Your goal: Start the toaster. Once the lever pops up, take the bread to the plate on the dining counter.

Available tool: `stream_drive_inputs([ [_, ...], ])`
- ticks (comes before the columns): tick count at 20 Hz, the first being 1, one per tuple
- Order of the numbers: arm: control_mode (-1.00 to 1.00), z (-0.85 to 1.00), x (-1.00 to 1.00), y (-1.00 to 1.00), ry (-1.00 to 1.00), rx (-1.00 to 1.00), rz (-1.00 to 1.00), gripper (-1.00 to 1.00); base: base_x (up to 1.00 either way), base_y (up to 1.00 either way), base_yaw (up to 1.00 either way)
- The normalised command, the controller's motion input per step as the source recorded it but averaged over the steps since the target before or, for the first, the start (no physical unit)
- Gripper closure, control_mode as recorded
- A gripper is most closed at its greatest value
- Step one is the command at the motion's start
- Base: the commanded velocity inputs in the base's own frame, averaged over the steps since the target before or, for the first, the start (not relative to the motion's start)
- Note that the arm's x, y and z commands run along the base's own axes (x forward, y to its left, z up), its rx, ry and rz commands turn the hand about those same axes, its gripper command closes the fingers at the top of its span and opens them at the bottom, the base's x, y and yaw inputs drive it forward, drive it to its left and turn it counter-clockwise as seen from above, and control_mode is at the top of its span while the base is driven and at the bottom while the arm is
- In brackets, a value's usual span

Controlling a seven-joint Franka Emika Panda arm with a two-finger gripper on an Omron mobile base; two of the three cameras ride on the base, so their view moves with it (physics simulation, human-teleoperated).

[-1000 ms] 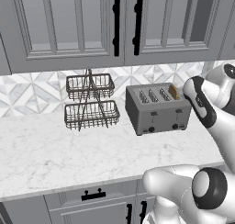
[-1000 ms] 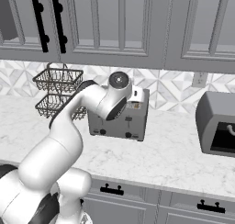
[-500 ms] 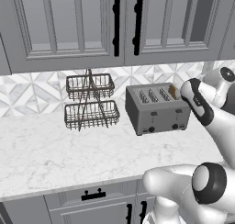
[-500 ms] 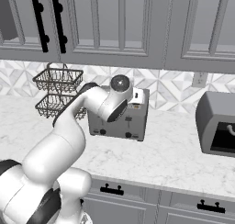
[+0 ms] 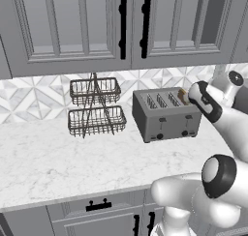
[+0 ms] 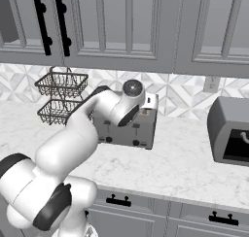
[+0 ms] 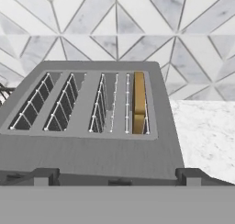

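The toaster stands on the marble worktop against the patterned tile wall, with the two-tier wire basket rack just to its left. The bread stands up in the rightmost of the four slots, its golden top edge proud of the slot rim, so it looks more popped than sunk, though I can't be sure the lever is up. Two small levers and two dark knobs face the near side.

The arm reaches in from the right and hangs above the right end of the toaster, the hand looking down over the slots. Of the gripper I see two dark finger tips set wide, one to each side of the toaster's near face, so the jaws stand well apart with nothing between them.

What worries me from here is aim. The levers are small and sit high on the front, so a descent from this height could land on the top plate or slide off the lever's edge and leave the toaster unstarted. A hard push at that end might also shove the toaster back against the tiles. Reaching for the slice too soon would be worse, even with some of it proud to grip
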Motion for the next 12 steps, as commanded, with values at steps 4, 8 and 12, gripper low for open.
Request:
stream_drive_inputs([
  [4, -1.0, -0.16, 0.23, -0.03, 0.0, 0.0, 0.0, -1.0, 0.0, 0.0, 0.0],
  [8, -1.0, -0.14, 0.24, 0.0, 0.0, 0.0, 0.01, -1.0, 0.0, 0.0, 0.0],
  [12, -1.0, -0.17, 0.24, 0.0, 0.0, 0.0, 0.01, -1.0, 0.0, 0.0, 0.0],
])
